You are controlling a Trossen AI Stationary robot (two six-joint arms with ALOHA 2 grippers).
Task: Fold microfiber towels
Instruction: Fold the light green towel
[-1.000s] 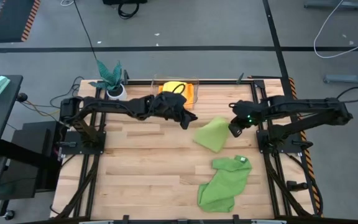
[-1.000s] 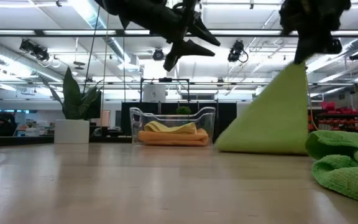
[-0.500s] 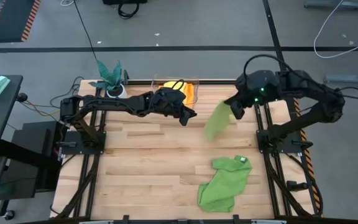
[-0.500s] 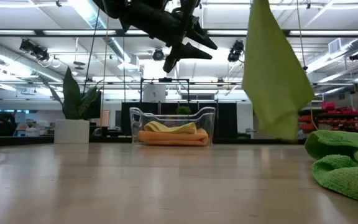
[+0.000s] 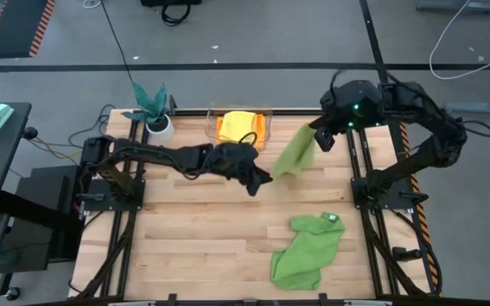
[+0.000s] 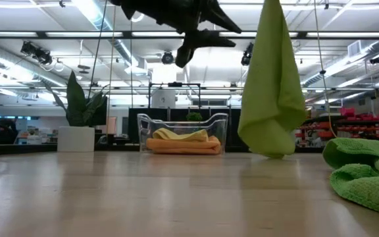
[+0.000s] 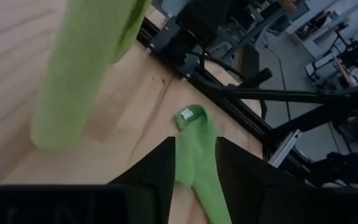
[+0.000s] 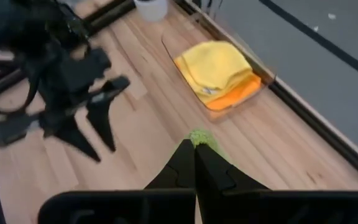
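Note:
The lime green towel [image 5: 294,155] hangs from my shut right gripper [image 5: 317,138] over the far right of the table. In the low view the lime green towel [image 6: 272,85] droops in a long fold. My left gripper [image 5: 258,180] hovers open at mid-table, left of that towel, with nothing between its fingers [image 7: 166,168]. The larger mid-green towel [image 5: 309,251] with its white tag [image 5: 331,218] lies crumpled on the table at the near right. The yellow towel [image 5: 240,121] lies folded on the orange one [image 8: 241,90] in a clear bin. My right gripper pinches the lime green towel's top end [image 8: 199,138] between its two shut fingers, which slant downward from above. One layer or several, I cannot tell. The towel hangs slack below the fingers. I cannot tell whether its lower end [image 6: 272,150] touches the table.
The clear bin [image 5: 266,115] stands at the far edge, mid-table. A teal-leaved plant in a white pot [image 5: 153,109] stands at the far left. Bare wood [image 5: 194,229] spreads over the table's near left. Black frame rails [image 5: 373,212] run along both sides.
My right gripper has risen and drawn toward the far edge, still shut. It has lifted the lime green towel off the table, so the towel now hangs higher and narrower below it. My left gripper has shifted a little toward the near edge.

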